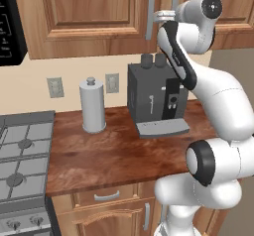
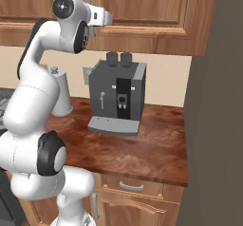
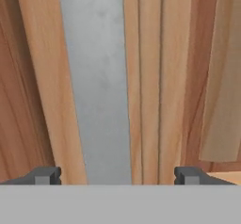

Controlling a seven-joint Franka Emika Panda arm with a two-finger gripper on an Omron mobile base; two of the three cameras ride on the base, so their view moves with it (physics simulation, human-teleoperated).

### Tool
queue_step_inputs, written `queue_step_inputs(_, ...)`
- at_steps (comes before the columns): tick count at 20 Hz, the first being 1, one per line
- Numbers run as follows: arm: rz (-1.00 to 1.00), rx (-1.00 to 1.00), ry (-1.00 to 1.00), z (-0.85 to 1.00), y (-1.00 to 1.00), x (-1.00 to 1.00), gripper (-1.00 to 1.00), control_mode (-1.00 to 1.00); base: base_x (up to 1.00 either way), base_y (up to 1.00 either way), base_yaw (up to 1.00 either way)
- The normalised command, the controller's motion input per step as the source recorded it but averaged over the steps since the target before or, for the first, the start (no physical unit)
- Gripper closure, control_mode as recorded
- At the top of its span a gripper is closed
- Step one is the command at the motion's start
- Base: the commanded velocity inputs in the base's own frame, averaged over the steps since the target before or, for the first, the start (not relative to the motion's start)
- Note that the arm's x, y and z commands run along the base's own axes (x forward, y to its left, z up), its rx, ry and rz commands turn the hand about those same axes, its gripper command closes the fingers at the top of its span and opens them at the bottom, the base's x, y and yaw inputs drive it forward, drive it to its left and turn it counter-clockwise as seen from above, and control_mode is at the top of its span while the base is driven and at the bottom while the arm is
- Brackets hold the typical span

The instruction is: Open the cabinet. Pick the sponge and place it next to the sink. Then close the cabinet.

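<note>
The cabinet (image 1: pixel 89 12) is a brown wooden wall cabinet above the counter, and both doors are shut. Its long grey bar handle (image 3: pixel 96 86) runs upright through the hand view, close in front of the hand. My gripper (image 3: pixel 117 175) is open, with one dark fingertip (image 3: pixel 47 175) left of the handle and the other to its right, not touching it. From the left base view the hand (image 1: pixel 162 17) sits right beside the handle (image 1: pixel 150 12). In the right base view the hand (image 2: pixel 102 17) is up at the cabinet (image 2: pixel 147 6). The sponge is hidden and the sink is out of view.
A dark coffee machine (image 1: pixel 156 101) stands on the wooden counter (image 1: pixel 109 155) below the hand. A grey canister (image 1: pixel 93 105) is to its left, then a gas stove (image 1: pixel 22 155) and a black microwave (image 1: pixel 10 27). A grey wall (image 2: pixel 218 125) bounds the right.
</note>
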Motion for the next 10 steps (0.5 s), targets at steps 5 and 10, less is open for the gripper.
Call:
queue_step_inputs(5,0.01,0.0,-0.08,-0.14,-0.01,0.31,-1.0,-1.0,0.0,0.0,0.0)
queue_step_inputs(10,0.0,0.0,0.0,0.0,0.0,0.0,-1.0,-1.0,0.0,0.0,0.0)
